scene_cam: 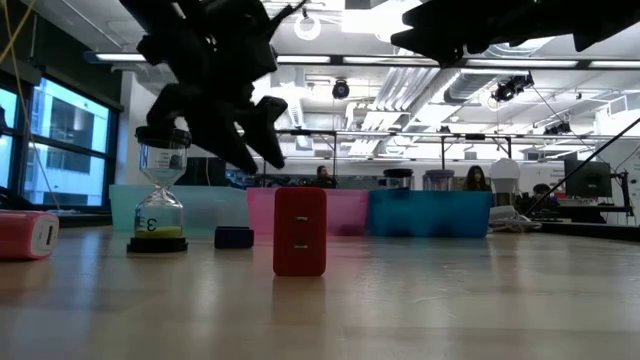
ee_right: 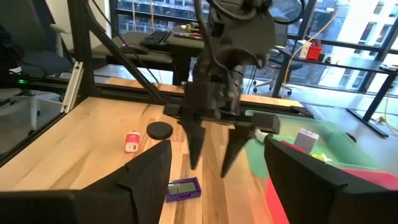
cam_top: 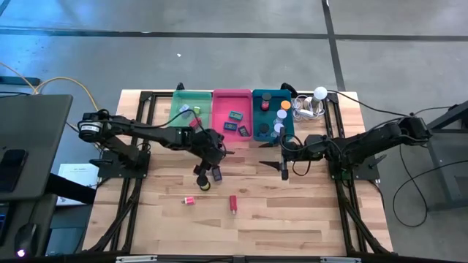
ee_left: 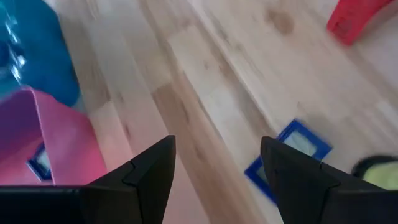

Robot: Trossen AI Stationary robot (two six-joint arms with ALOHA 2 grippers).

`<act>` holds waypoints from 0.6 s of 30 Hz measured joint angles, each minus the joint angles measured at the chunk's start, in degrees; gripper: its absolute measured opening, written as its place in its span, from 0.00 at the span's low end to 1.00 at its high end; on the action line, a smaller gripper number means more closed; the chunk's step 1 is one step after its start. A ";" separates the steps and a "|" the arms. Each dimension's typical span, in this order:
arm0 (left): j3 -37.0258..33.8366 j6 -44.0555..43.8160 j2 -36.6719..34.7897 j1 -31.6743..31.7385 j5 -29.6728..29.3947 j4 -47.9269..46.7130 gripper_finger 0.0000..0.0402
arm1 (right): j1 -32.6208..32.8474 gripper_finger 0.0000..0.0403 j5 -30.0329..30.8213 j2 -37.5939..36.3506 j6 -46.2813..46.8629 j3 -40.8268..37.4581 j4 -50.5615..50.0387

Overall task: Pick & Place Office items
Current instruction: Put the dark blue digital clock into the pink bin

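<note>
Desk of pale wood carries three trays along its far side: a green tray, a pink tray and a teal tray, each with small office items inside. The left hand hangs just above the desk in front of the green and pink trays, its two dark fingers spread apart and pointing down, grasping nothing. Directly beneath it lie a small blue framed item flat on the wood and, just beside that, an hourglass with a black base standing upright. A red block stands on end nearer the front edge of the desk, apart from the left hand, and a smaller red and white item lies on its side to the left of it. The right hand hovers in front of the teal tray, fingers likewise parted and empty, touching nothing. A white ball with cables sits to the right of the teal tray.
</note>
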 joint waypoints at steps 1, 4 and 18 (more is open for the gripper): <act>0.00 0.05 0.16 0.07 0.09 -0.60 0.57 | 0.01 0.62 -0.05 0.00 0.00 0.00 0.02; 0.02 1.13 0.69 0.65 0.67 -0.42 0.57 | -0.02 0.62 -0.08 0.00 0.00 0.00 0.07; -0.04 8.54 3.61 2.96 7.59 -5.73 0.57 | -0.02 0.62 -0.10 -0.02 0.00 0.02 0.35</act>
